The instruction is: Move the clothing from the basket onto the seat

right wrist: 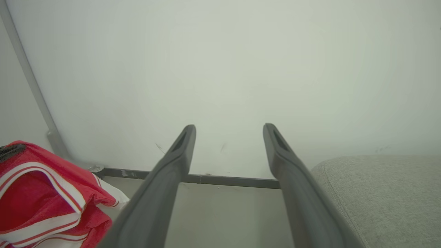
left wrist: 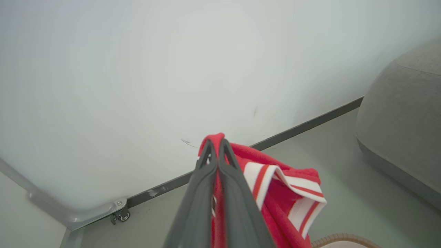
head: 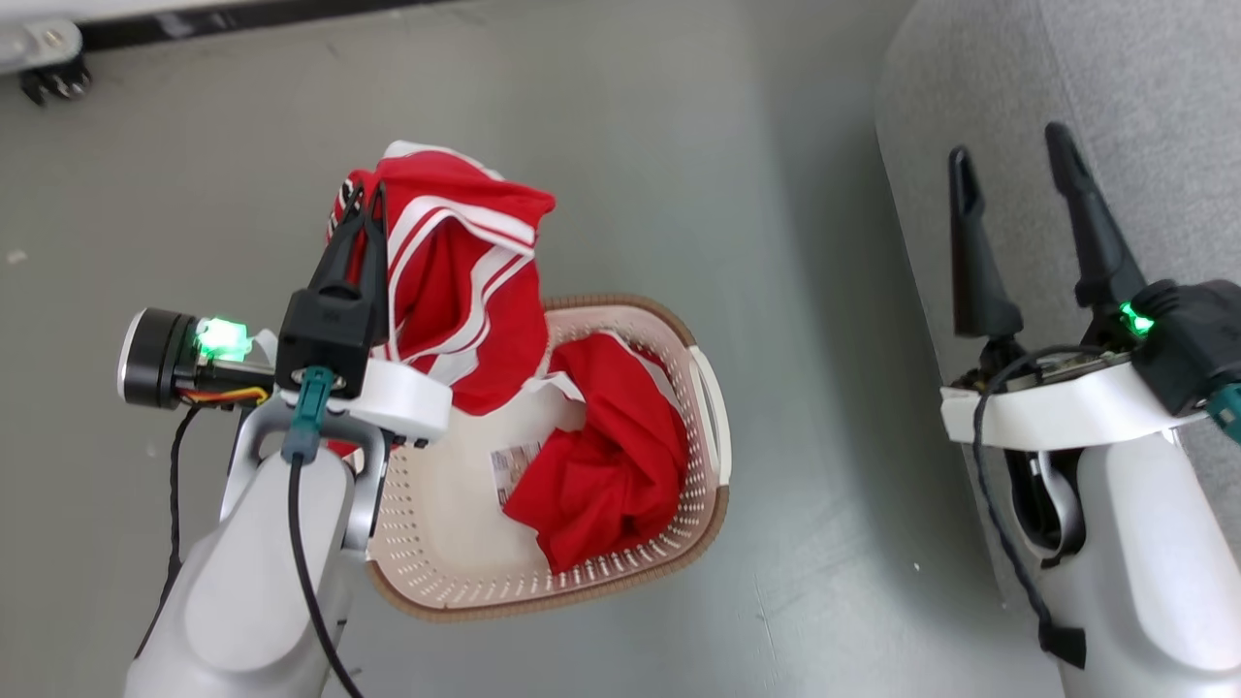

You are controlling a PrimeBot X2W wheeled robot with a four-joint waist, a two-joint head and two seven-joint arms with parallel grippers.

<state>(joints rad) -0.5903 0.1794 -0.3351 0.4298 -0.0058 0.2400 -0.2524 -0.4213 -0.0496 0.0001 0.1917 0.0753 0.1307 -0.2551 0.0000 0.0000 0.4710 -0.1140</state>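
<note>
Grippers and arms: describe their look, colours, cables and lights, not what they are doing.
The left gripper and right gripper each have two long, tapering dark fingers on a black block, above a white collar and a pale grey forearm. A green light glows at each wrist. A black cable runs along each forearm; the left one meets a teal plug beside red and yellow wires.

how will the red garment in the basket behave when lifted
Probably floppy: the garment lies crumpled in the basket, and the other garment droops in folds from the left gripper. Likely light, since a thin pinch holds that one. It may trail over the rim.
</note>
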